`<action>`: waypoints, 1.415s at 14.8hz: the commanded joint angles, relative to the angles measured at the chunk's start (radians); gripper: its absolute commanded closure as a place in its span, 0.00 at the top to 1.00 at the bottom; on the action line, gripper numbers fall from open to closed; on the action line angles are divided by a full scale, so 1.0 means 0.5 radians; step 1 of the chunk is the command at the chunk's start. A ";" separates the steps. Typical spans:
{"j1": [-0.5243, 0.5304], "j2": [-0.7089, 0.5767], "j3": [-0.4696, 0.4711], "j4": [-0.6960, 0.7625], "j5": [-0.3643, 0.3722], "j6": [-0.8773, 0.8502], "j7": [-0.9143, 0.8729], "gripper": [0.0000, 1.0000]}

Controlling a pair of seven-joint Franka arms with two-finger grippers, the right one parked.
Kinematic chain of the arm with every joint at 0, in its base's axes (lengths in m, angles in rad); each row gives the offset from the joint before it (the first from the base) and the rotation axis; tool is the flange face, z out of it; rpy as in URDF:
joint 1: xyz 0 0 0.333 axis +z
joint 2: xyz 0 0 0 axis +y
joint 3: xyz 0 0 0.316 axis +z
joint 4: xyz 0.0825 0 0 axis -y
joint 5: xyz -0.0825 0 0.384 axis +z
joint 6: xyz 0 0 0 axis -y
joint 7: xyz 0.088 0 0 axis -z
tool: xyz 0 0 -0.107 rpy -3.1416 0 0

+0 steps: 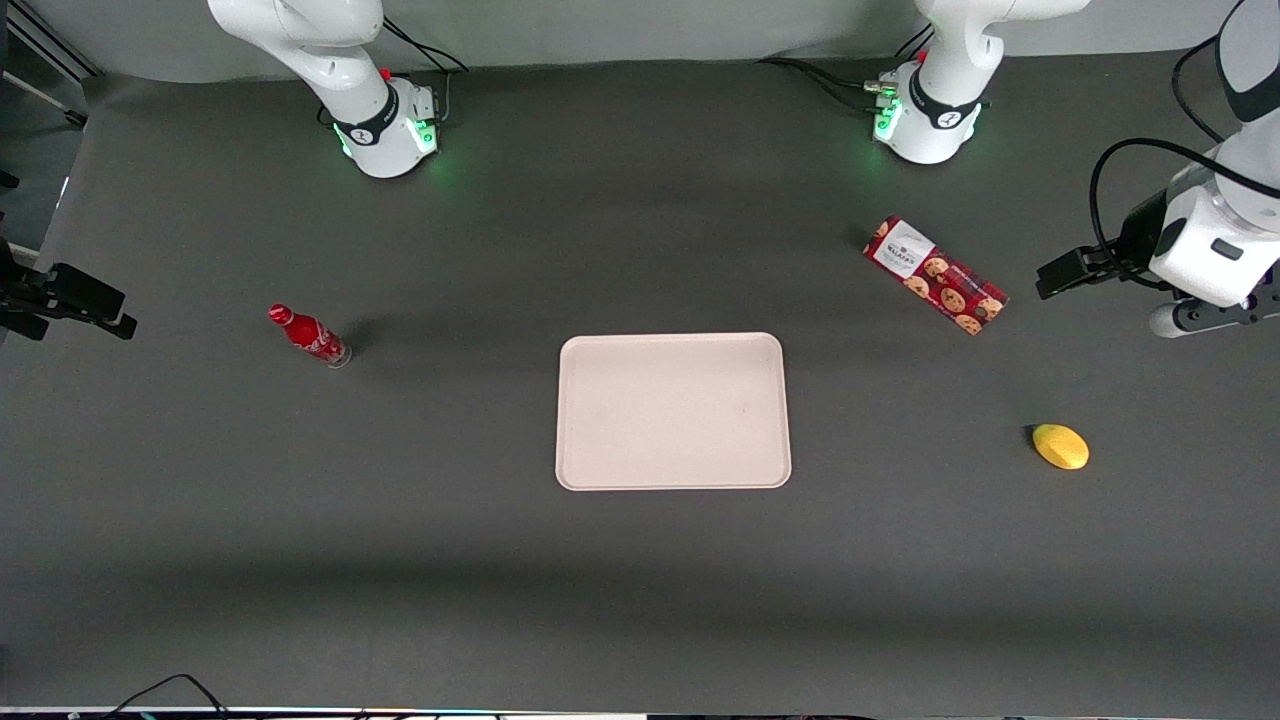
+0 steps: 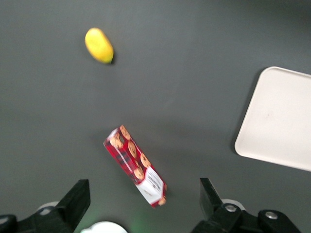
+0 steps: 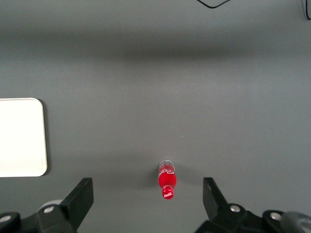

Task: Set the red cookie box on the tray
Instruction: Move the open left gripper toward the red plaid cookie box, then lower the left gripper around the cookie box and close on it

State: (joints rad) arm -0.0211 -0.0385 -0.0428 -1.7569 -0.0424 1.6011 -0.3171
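Your claw (image 2: 143, 206) hangs spread wide, holding nothing, above the red cookie box (image 1: 936, 274), which lies flat on the bench (image 1: 500, 250), well apart from the tray (image 1: 672, 411).

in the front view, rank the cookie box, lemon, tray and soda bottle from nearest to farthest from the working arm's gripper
The gripper, jaws open, hovers at the working arm's end of the table.
1. Red cookie box, beside the gripper, toward the middle of the table.
2. Lemon, nearer the front camera; close to the box's rank.
3. Tray, mid-table.
4. Soda bottle, toward the parked arm's end.
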 commanded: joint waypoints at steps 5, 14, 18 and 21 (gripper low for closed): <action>0.018 -0.095 0.073 -0.332 -0.167 0.068 -0.452 1.00; 0.015 -0.352 0.073 -1.105 -0.167 0.715 -0.495 1.00; 0.012 -0.359 0.073 -1.345 -0.167 0.927 -0.495 1.00; 0.008 -0.359 0.073 -1.529 -0.170 1.099 -0.495 1.00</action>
State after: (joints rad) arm -0.0141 -0.1731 -0.0048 -2.4141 -0.1139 2.0719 -0.5468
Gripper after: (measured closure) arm 0.000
